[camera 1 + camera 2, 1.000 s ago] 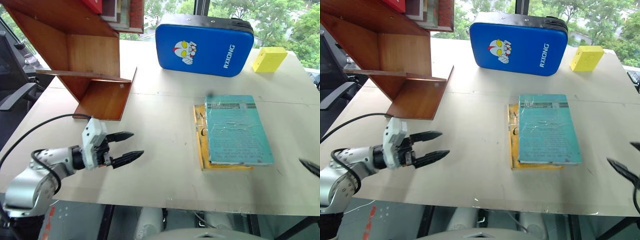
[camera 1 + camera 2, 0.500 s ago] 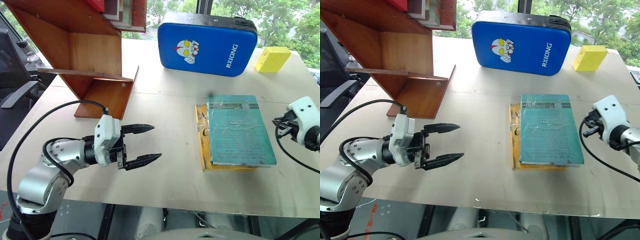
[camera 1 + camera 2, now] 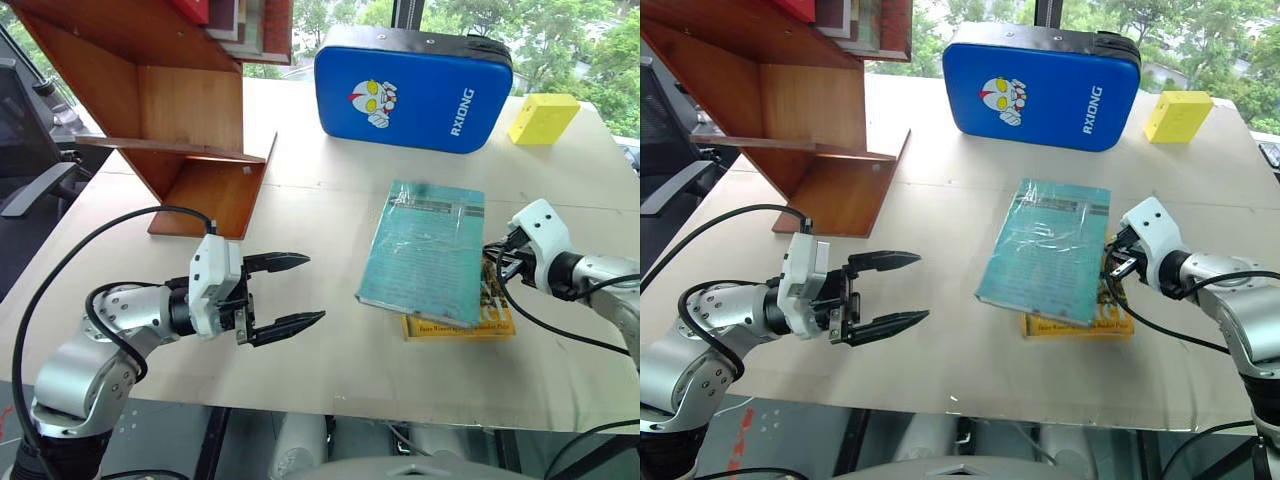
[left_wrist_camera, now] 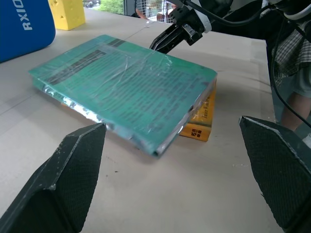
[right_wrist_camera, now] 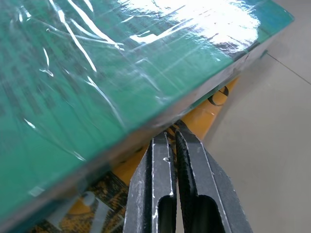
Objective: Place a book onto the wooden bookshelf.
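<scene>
The teal book (image 3: 424,252) has skewed left off the yellow book (image 3: 487,312), pushed by the right gripper (image 3: 496,258), jaws closed; left gripper (image 3: 291,293) waits wide for handover.

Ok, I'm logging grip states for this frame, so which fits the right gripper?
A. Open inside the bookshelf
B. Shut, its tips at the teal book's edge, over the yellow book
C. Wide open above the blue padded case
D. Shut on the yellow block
B: in the right wrist view the right gripper has its fingers pressed together at the edge of the teal book, just over the yellow book beneath it.
</scene>
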`<act>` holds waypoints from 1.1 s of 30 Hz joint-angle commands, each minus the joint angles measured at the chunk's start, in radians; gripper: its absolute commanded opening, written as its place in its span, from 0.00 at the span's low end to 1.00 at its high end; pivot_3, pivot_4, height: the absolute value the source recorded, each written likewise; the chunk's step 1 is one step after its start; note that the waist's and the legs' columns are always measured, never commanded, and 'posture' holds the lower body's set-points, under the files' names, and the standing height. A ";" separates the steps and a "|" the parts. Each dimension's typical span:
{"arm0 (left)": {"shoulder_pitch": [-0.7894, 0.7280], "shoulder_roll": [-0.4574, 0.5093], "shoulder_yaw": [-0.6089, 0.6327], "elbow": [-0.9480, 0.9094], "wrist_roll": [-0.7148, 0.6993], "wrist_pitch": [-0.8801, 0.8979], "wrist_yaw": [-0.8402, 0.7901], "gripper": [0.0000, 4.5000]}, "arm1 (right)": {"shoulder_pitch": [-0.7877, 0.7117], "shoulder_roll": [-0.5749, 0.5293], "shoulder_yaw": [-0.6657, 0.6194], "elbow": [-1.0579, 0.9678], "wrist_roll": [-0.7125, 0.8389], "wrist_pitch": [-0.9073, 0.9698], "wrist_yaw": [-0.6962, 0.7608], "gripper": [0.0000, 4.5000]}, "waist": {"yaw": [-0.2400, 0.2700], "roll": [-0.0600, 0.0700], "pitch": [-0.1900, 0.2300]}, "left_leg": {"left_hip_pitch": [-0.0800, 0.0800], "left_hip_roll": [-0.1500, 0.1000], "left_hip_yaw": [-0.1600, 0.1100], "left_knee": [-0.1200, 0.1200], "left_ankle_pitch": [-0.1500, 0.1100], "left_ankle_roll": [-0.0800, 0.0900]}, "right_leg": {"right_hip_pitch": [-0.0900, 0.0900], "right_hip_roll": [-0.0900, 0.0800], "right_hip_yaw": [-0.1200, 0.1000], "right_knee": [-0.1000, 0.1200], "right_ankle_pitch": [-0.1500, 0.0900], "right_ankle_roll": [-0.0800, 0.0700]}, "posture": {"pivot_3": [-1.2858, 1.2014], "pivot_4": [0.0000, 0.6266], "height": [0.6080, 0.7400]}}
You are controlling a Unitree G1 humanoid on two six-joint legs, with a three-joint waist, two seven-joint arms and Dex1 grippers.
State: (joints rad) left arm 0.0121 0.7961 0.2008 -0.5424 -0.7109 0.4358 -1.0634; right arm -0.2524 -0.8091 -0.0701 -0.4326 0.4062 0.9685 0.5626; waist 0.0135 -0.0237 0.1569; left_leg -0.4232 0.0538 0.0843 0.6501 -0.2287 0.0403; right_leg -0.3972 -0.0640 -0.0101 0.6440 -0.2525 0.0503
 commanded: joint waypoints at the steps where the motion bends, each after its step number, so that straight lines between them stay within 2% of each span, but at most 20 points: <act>1: -0.032 -0.009 0.014 -0.004 -0.025 0.045 0.070 1.00 | 0.032 -0.023 -0.048 -0.046 -0.035 -0.093 0.006 0.01 | 0.001 0.000 0.000 | 0.000 0.000 0.000 0.000 0.000 0.000 | 0.000 0.000 0.000 0.000 0.000 0.000 | 0.52 0.24 1.00; 3: -0.074 -0.030 0.011 0.019 -0.035 0.105 0.155 1.00 | 0.089 0.009 -0.130 -0.023 -0.027 -0.226 0.032 0.01 | 0.005 0.000 0.000 | 0.000 0.000 -0.001 0.000 0.000 0.000 | 0.000 0.000 -0.001 0.000 0.000 0.000 | 0.52 0.24 1.00; 5: -0.126 -0.035 0.006 0.067 -0.081 0.205 0.207 1.00 | 0.183 0.004 -0.223 -0.020 0.019 -0.329 0.141 0.01 | 0.007 0.000 0.000 | 0.000 0.000 -0.002 0.001 0.000 0.000 | 0.001 0.000 -0.001 0.000 0.000 0.000 | 0.52 0.24 1.00; 6: -0.158 -0.034 0.006 0.101 -0.109 0.255 0.218 1.00 | 0.241 0.000 -0.268 -0.030 0.043 -0.373 0.202 0.12 | 0.009 0.000 0.000 | -0.001 -0.001 -0.003 0.001 0.000 0.000 | 0.001 0.000 -0.001 0.000 0.000 0.001 | 0.52 0.24 1.00; 7: -0.210 -0.036 0.008 0.158 -0.165 0.336 0.232 1.00 | 0.315 0.013 -0.336 -0.048 0.084 -0.426 0.274 0.19 | 0.011 0.000 0.000 | -0.001 -0.001 -0.004 0.001 0.000 0.000 | 0.001 0.001 -0.002 0.000 0.000 0.001 | 0.52 0.24 1.00; 10: -0.343 -0.031 -0.017 0.305 -0.236 0.520 0.255 1.00 | 0.451 0.052 -0.460 -0.091 0.172 -0.513 0.379 0.48 | 0.004 0.000 0.000 | -0.002 -0.001 -0.007 0.002 0.000 0.000 | 0.001 0.002 -0.004 0.000 0.000 0.002 | 0.52 0.24 1.00; 12: -0.460 -0.055 -0.040 0.439 -0.282 0.658 0.260 1.00 | 0.530 0.076 -0.525 -0.136 0.203 -0.558 0.415 0.71 | -0.001 0.000 0.000 | -0.002 -0.001 -0.008 0.003 0.000 0.000 | 0.002 0.003 -0.004 0.002 0.000 0.002 | 0.52 0.24 1.00; 15: -0.636 -0.108 -0.098 0.659 -0.266 0.805 0.252 1.00 | 0.624 0.106 -0.610 -0.216 0.291 -0.554 0.429 0.99 | -0.002 -0.001 0.000 | 0.002 -0.004 -0.009 0.004 0.000 0.000 | 0.005 0.004 -0.003 0.003 -0.001 0.005 | 0.52 0.24 1.00; 18: -0.778 -0.174 -0.176 0.884 -0.192 0.840 0.196 1.00 | 0.713 0.144 -0.672 -0.293 0.344 -0.578 0.433 0.99 | -0.001 -0.001 0.000 | 0.007 -0.005 -0.010 0.003 0.000 0.000 | 0.010 0.004 -0.003 0.003 -0.002 0.005 | 0.52 0.24 1.00; 23: -0.942 -0.297 -0.291 1.240 -0.044 0.761 0.041 1.00 | 0.819 0.199 -0.742 -0.385 0.409 -0.605 0.405 0.99 | -0.001 -0.003 0.000 | 0.006 -0.007 -0.010 0.003 0.000 0.000 | 0.010 0.003 -0.003 0.003 0.000 0.002 | 0.52 0.24 1.00; 28: -1.056 -0.424 -0.392 1.497 0.115 0.616 -0.177 1.00 | 0.857 0.207 -0.788 -0.411 0.463 -0.617 0.373 0.99 | 0.000 -0.003 0.000 | 0.005 -0.007 -0.010 0.003 0.000 0.000 | 0.010 0.003 -0.003 0.001 0.000 0.002 | 0.52 0.24 1.00; 33: -1.138 -0.547 -0.396 1.671 0.217 0.527 -0.316 1.00 | 0.858 0.176 -0.776 -0.391 0.465 -0.620 0.372 0.99 | 0.001 -0.004 0.000 | 0.000 -0.008 -0.012 0.003 0.000 0.000 | 0.007 0.002 -0.003 0.001 -0.001 0.001 | 0.52 0.24 1.00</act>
State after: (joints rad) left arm -1.1033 0.2623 -0.2024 1.1041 -0.5150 0.9896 -1.3317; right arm 0.6041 -0.6227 -0.8268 -0.8143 0.8608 0.3652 0.9350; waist 0.0144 -0.0273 0.1570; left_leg -0.4247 0.0454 0.0725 0.6533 -0.2286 0.0404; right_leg -0.3925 -0.0622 -0.0137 0.6449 -0.2530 0.0508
